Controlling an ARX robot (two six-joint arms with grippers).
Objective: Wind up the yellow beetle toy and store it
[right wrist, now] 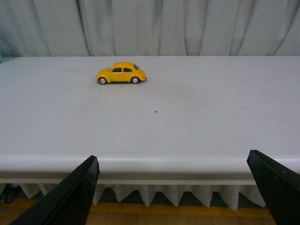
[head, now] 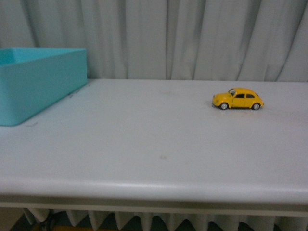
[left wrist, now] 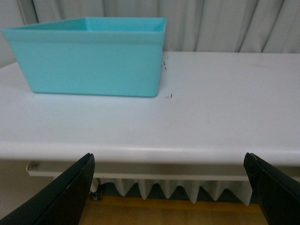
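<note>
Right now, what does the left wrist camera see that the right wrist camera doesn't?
Only the left wrist view clearly shows the turquoise rectangular plastic bin standing on the table. Only the right wrist view shows the glossy yellow Beetle-shaped toy car, on its wheels, untouched. Both share the white tabletop, the pale pleated curtain behind it, and an open grasping part short of the table's near edge: the left end effector and the right end effector.

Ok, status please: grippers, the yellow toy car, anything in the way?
Left gripper open, empty; right gripper open, empty. Yellow beetle toy on its wheels on the table, right side, untouched. Nothing blocks it; teal bin at left.
</note>
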